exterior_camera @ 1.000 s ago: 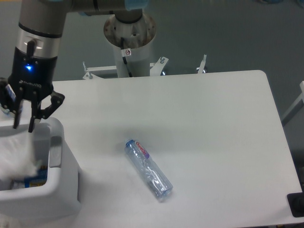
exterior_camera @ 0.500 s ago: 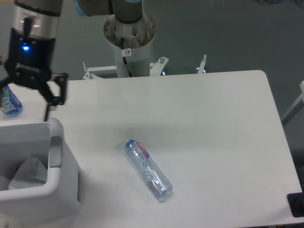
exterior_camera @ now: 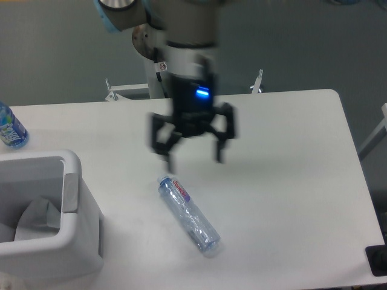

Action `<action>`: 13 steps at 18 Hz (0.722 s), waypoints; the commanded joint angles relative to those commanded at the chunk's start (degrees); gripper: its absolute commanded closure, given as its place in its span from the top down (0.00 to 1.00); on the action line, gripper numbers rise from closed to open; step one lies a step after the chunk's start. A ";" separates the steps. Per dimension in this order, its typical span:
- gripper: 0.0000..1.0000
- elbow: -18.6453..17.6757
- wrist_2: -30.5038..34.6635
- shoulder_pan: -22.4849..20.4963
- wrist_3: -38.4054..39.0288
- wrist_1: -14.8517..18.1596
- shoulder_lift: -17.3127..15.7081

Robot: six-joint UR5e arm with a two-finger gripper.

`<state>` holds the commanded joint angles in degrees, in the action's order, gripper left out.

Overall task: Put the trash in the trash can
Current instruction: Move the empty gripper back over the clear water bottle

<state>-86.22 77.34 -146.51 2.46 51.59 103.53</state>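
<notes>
At least two items of trash are down in the trash can point(exterior_camera: 75, 238) already: the crumpled white wad point(exterior_camera: 37, 216) sits inside on top of a blue-and-yellow one, against the bin's inner wall, at the near-left corner of the surface point(exterior_camera: 290, 181). Half a second ago the end effector point(exterior_camera: 193, 158) hung at the far-left edge, just beyond the bin; it has since swung across to the middle of the surface, and it is blurred with motion. Its fingers point(exterior_camera: 218, 151) are spread wide apart and hold nothing, pointing down just beyond the cap end of the clear bottle point(exterior_camera: 188, 214), not touching it.

That bottle has not shifted. It lies on its side on the bare white top, slanting toward the near edge, crinkled clear plastic with a pink-purple label near its upper end.

Off at the far-left edge stands a blue-tinted bottle point(exterior_camera: 11, 128) with a blue label, upright and well apart from everything else. Nothing lies between the spread fingers and the clear bottle.

The bin is thick-walled white plastic, rectangular with rounded corners, with a grey panel point(exterior_camera: 71, 192) set into its rim. A blue light glows on the arm's wrist point(exterior_camera: 199, 92).
</notes>
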 joint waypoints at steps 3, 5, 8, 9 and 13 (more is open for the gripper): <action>1.00 0.00 2.44 -1.23 -0.18 -0.17 4.74; 1.00 0.69 5.61 -1.24 -0.18 -0.18 8.69; 1.00 3.23 6.32 -1.24 0.00 -0.18 15.19; 1.00 3.94 7.03 -1.24 0.52 -0.18 16.43; 1.00 3.60 8.78 -0.54 0.70 -0.18 19.95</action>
<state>-82.62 86.12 -147.04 3.16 51.42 123.48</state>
